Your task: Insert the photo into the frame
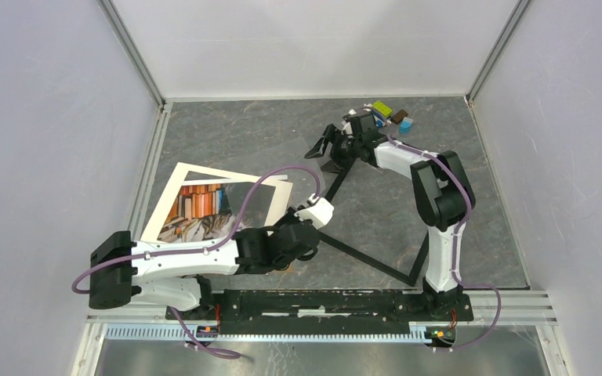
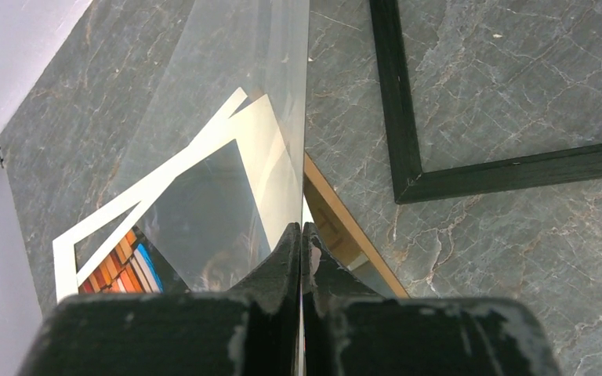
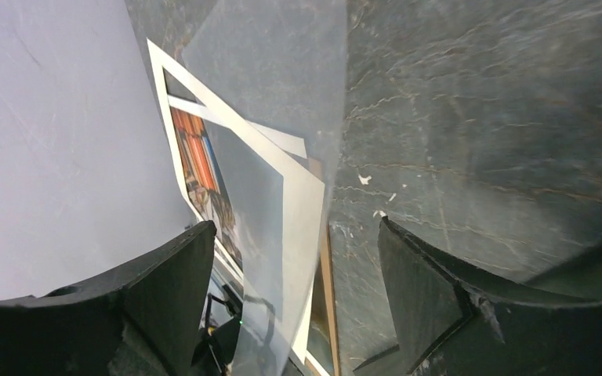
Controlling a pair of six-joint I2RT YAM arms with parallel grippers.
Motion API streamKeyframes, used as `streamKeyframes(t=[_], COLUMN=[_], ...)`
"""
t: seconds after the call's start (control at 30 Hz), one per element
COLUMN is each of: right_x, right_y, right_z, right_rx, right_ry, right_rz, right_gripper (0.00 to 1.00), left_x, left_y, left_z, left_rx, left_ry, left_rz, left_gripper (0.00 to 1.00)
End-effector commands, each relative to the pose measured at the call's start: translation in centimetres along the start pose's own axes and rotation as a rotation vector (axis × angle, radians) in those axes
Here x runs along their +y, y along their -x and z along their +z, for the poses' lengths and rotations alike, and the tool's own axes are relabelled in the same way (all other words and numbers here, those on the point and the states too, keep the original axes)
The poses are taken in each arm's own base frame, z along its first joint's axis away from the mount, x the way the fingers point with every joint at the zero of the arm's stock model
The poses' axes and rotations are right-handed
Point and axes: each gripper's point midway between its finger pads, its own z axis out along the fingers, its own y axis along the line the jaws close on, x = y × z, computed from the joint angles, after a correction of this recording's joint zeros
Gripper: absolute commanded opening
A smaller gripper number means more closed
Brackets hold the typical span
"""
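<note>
Left fingers (image 2: 282,258) pinch a clear rigid sheet (image 2: 235,102); right fingers (image 3: 180,266) gape wide.
Only the wrist view catches that pinch; the top view places the white-bordered cat photo (image 1: 196,207) flat on the grey desk (image 1: 282,141), left of the thin black rectangular frame (image 1: 364,258).

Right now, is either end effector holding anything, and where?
The left end effector pinches the clear pane by one edge; the right end effector is open, holding nothing.
</note>
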Motion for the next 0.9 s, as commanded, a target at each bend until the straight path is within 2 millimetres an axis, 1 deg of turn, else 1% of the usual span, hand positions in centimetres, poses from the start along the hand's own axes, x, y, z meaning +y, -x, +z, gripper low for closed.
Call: streamKeyframes(t=[0.0, 0.13, 0.27, 0.5, 0.63, 0.8, 0.87], right_x=[1.7, 0.6, 0.1, 0.8, 1.1, 1.8, 1.7], right_y=[-1.0, -1.7, -2.1, -2.4, -2.4, -2.8, -3.1], right_z=[1.6, 2.2, 2.4, 2.5, 2.4, 2.2, 2.2], right_rx=[0.047, 0.071, 0.084, 0.081, 0.074, 0.073, 0.080], right_ry=[0.027, 0.007, 0.000, 0.049, 0.073, 0.097, 0.093], right_rz=[-0.003, 0.035, 0.062, 0.118, 0.139, 0.156, 0.157], right_gripper=[0.80, 0.76, 0.70, 0.61, 0.47, 0.39, 0.37], left_x=[-0.1, -0.4, -0.7, -0.7, -0.6, -0.5, -0.5], left_y=[1.1, 0.9, 0.8, 0.4, 0.4, 0.5, 0.5], left_z=[-0.4, -0.4, -0.4, -0.5, -0.7, -0.7, -0.8], left_rx=[-0.052, -0.053, -0.051, -0.048, -0.055, -0.056, -0.060], left_ry=[-0.021, -0.038, -0.054, -0.057, -0.063, -0.062, -0.064], left_rz=[-0.039, -0.050, -0.061, -0.063, -0.071, -0.062, -0.066], left_gripper=[0.02, 0.02, 0.02, 0.02, 0.03, 0.03, 0.03])
